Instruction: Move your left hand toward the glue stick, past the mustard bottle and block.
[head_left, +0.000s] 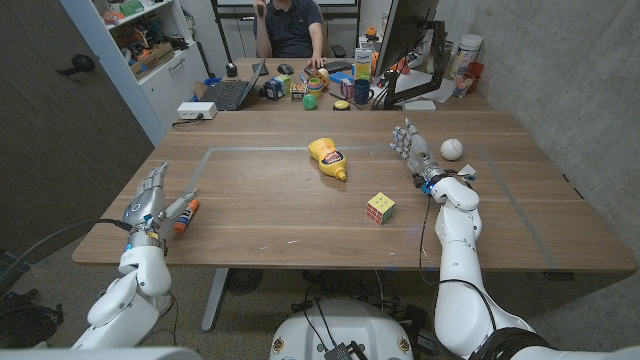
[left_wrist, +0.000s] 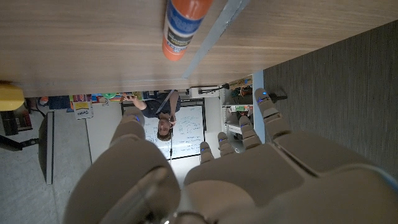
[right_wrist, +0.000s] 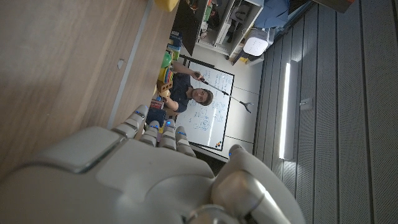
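The glue stick (head_left: 186, 215) lay near the table's (head_left: 280, 225) left front edge, orange cap toward the robot, just beside the left hand (head_left: 148, 200) on its inner side. That hand held nothing, fingers apart and reaching away from the robot; contact with the stick could not be judged. The mustard bottle (head_left: 328, 158) lay on its side mid-table, the Rubik's cube (head_left: 380, 207) nearer the front, both well apart from the left hand. The right hand (head_left: 415, 152) stood empty, fingers spread, beside a white ball (head_left: 452, 149).
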